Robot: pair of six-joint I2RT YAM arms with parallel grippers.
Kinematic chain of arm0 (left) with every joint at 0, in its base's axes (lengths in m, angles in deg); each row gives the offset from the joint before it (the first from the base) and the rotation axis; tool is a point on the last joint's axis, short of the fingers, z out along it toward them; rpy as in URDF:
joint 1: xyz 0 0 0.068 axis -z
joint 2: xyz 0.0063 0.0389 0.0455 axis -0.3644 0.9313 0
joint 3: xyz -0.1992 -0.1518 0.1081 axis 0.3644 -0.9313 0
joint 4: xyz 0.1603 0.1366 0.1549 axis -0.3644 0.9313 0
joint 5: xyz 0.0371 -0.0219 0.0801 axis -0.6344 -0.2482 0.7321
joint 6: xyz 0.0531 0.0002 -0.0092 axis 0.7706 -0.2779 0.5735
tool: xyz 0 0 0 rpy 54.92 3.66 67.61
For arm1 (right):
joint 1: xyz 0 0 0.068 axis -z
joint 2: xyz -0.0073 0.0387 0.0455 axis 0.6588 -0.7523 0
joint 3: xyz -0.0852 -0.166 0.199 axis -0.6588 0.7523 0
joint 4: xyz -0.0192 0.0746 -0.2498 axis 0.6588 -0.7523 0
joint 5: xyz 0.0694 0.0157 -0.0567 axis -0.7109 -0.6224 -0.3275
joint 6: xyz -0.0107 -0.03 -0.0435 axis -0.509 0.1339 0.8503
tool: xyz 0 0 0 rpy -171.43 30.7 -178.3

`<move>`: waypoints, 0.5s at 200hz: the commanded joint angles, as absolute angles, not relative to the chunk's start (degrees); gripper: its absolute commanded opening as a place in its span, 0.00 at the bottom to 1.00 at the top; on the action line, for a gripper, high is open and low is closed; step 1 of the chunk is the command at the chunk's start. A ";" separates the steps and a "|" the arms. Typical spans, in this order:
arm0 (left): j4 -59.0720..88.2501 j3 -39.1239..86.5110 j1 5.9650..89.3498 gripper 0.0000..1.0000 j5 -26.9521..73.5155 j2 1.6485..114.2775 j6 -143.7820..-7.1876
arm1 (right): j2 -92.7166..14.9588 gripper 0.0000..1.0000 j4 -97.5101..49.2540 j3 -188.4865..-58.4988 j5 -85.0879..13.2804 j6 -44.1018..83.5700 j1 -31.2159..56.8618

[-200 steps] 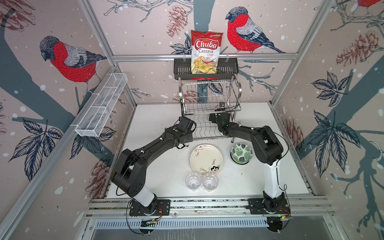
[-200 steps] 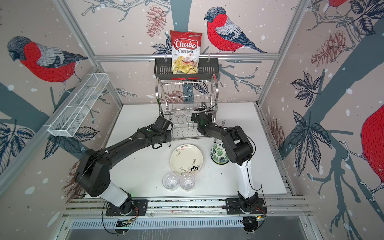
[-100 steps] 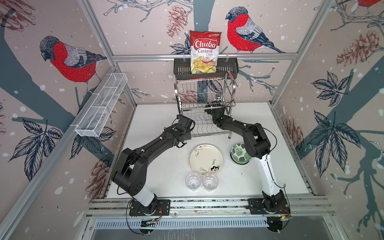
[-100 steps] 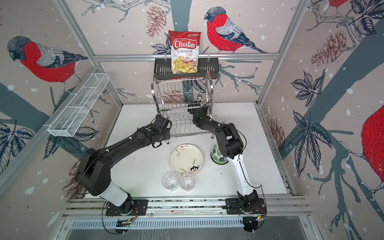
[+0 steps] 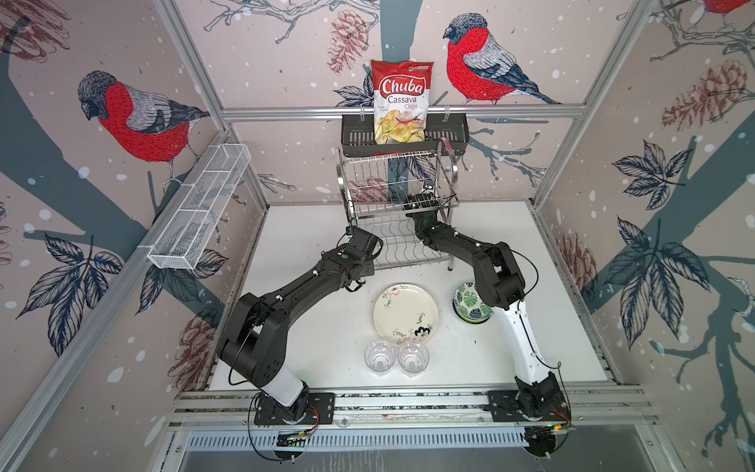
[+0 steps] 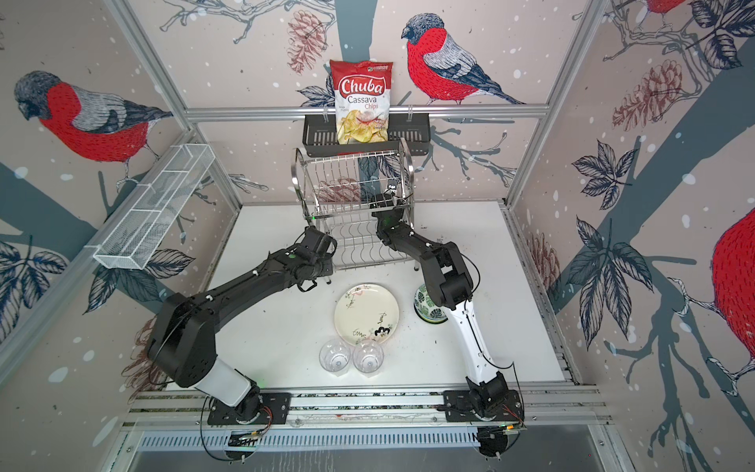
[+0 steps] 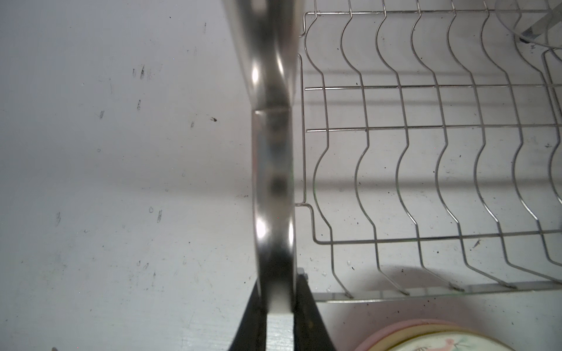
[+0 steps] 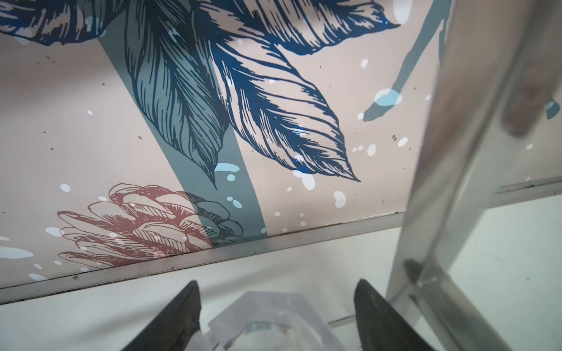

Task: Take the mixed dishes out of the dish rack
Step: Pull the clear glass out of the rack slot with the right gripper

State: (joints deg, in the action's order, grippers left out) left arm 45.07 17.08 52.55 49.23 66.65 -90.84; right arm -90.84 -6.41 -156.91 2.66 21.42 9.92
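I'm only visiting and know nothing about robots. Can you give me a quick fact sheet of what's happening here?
left gripper: shut on the rack, gripping its chrome side frame
right gripper: open, jaws either side of a glass in the rack
on the table: stack of plates, stack of bowls, two glasses
in rack: only that one glass, as far as can be seen
behind: chips bag in a black basket on the wall
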 commanded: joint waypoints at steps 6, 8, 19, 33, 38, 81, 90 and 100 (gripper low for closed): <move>44.23 17.27 53.26 0.00 41.20 64.95 -87.50 | -89.99 0.67 -29.43 -156.21 1.17 20.88 11.59; 44.32 17.28 53.23 0.00 41.32 64.86 -87.48 | -89.80 0.66 -29.34 -155.97 1.07 20.84 11.59; 44.45 17.05 53.27 0.00 41.40 64.44 -87.53 | -89.02 0.60 -28.81 -154.63 0.76 20.64 11.59; 44.64 16.86 53.27 0.00 41.37 63.90 -87.66 | -87.78 0.56 -27.92 -152.58 0.24 20.49 11.47; 44.65 16.74 53.21 0.00 41.41 63.73 -87.76 | -87.33 0.54 -27.40 -151.62 0.02 20.37 11.46; 44.61 16.48 53.25 0.00 41.23 63.36 -88.23 | -84.30 0.39 -24.46 -145.10 -3.54 20.07 10.72; 44.56 16.47 53.27 0.00 41.19 63.49 -88.26 | -83.61 0.36 -23.62 -143.62 -4.59 20.01 10.46; 44.35 16.44 53.27 0.00 40.93 63.53 -88.29 | -82.66 0.33 -22.05 -141.73 -6.49 20.03 10.23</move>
State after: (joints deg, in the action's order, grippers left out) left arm 47.23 16.53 52.63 46.50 64.00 -90.32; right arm -83.52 -8.05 -145.00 -0.25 21.60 10.01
